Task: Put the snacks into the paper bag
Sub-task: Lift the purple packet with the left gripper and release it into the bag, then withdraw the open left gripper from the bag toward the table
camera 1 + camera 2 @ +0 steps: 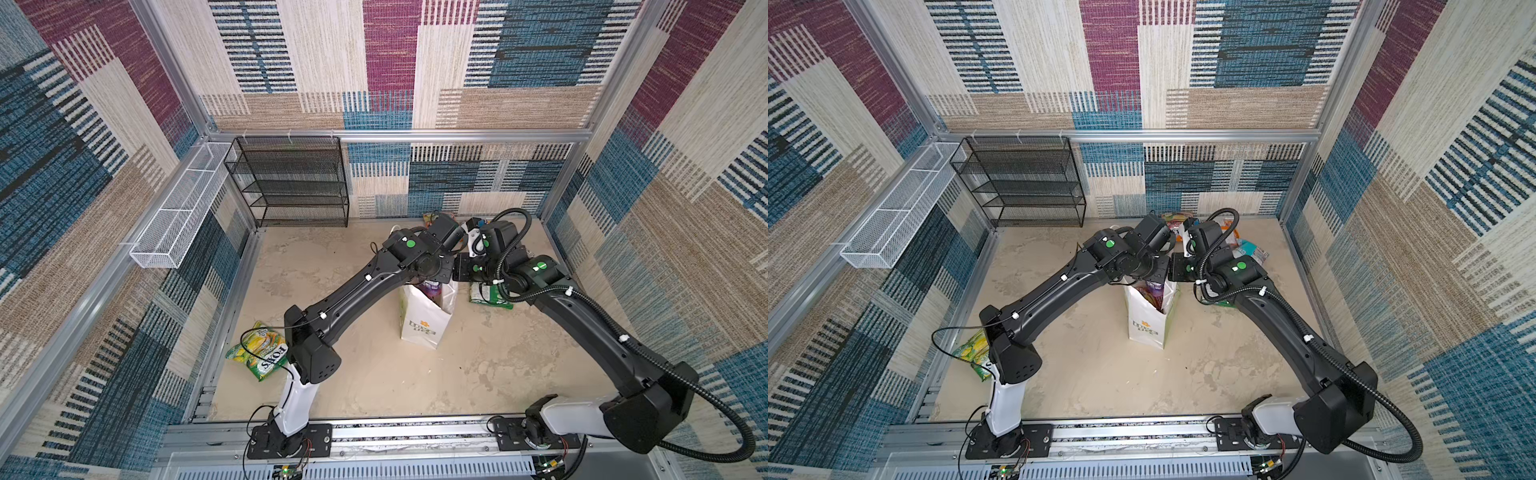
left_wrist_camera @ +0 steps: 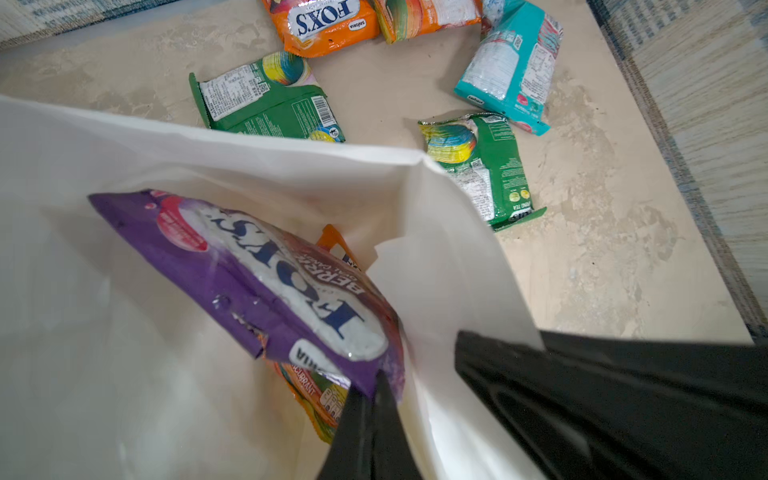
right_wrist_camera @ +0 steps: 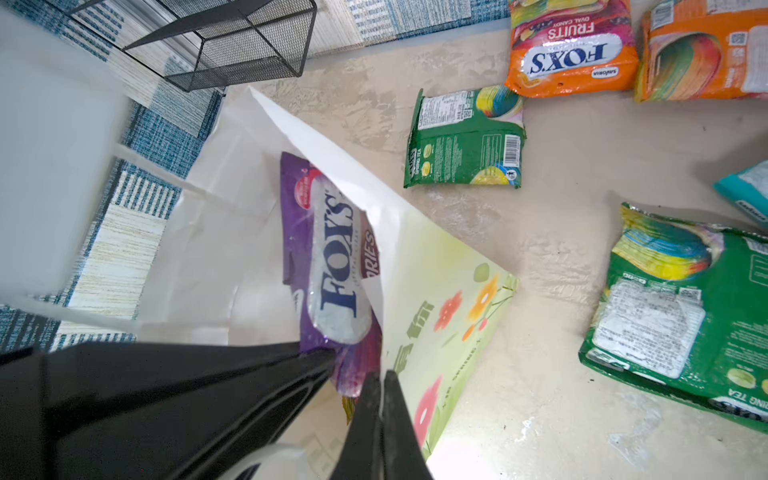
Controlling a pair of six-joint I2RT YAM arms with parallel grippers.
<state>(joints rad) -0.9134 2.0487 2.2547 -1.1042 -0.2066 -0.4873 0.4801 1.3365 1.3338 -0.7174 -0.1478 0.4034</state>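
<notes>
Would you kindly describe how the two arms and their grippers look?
The left arm and right arm are glossy black angular shells on white base segments, each with a green dot near the wrist and white clips. A black corrugated hose runs along the right arm. The left gripper and right gripper have slim tapered black fingers.

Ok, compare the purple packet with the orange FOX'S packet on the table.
The purple packet sits tilted inside the paper bag, its corner pinched by the left end effector; the orange packet lies flat on the table, outside the bag, untouched. Purple reads berries, orange reads fruits. Both are crinkly FOX'S packets.
</notes>
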